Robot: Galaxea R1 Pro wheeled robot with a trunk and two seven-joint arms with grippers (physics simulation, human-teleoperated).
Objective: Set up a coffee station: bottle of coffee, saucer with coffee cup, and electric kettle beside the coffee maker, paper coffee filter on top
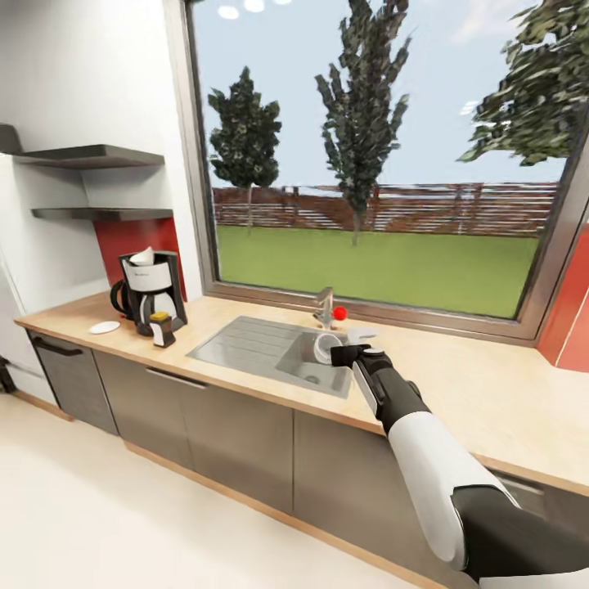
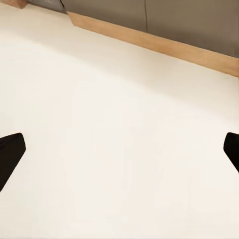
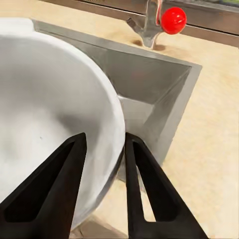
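My right gripper [image 1: 339, 353] is shut on the white coffee cup [image 1: 326, 348], held tilted over the sink [image 1: 245, 343]. In the right wrist view the cup's wall [image 3: 45, 99] sits between the two black fingers [image 3: 59, 179]. Far left on the countertop stands the black-and-white coffee maker [image 1: 154, 290] with a white paper filter [image 1: 142, 257] on top. The dark kettle [image 1: 121, 298] is behind it, the yellow-capped coffee bottle [image 1: 163, 329] in front, and the white saucer [image 1: 104, 327] to its left. My left gripper [image 2: 122, 147] is open above the pale floor.
A faucet [image 1: 325, 308] with a red knob [image 1: 339, 313] rises behind the sink, below a large window. Two dark wall shelves [image 1: 90, 155] hang above the coffee maker. Grey cabinets [image 1: 237, 433] run under the wooden counter [image 1: 491, 393].
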